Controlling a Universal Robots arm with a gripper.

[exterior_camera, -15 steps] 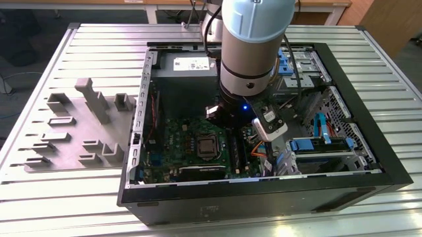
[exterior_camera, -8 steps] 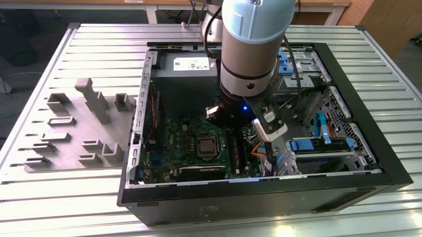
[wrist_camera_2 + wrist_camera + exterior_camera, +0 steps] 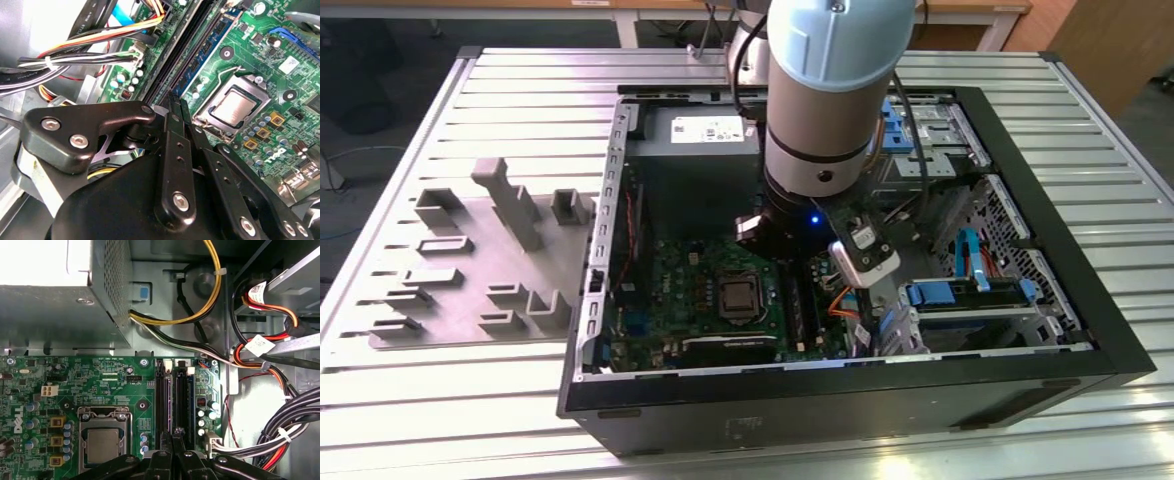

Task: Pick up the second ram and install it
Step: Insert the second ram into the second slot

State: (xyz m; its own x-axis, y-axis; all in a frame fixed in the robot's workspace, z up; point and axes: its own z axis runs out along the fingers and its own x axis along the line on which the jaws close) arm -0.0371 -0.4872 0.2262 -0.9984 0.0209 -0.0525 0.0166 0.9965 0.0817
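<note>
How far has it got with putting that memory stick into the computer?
Looks done: the arm reaches into the open computer case, and a blue-green ram stick stands in one of the memory slots beside the processor socket. In hand: the gripper sits at that stick's end, over the slots. Left: whether the stick is clicked fully home cannot be told.

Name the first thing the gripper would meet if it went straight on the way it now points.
Most likely the black memory slots on the motherboard, which lie directly ahead of the gripper. Depth is unclear, so whether they are touching cannot be judged.
</note>
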